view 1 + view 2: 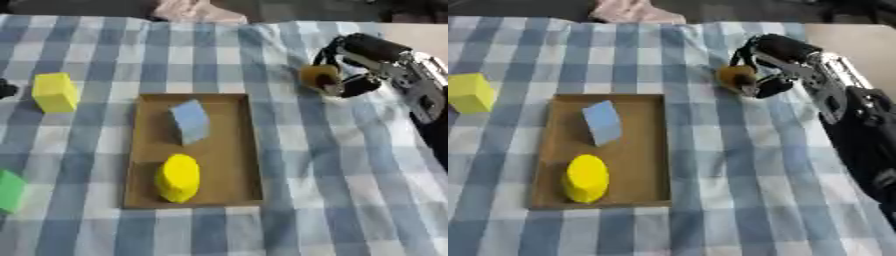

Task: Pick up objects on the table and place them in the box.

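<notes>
My desk, under its blue and white checked cloth, fills the view, and my right arm comes in from the 2 o'clock side, forearm slanting up and to the left. The brown box lies flat at the middle of the desk, long side running from 12 to 6 o'clock. My right robot hand sits at about 2 o'clock from the box, well apart from it, fingers curled round a small orange-brown roundish object. Inside the box, a yellow rounded block lies at the 6 o'clock end and a pale blue block toward 12. Outside, at 9 o'clock, stands a yellow cube, and a green block shows at 8 o'clock.
</notes>
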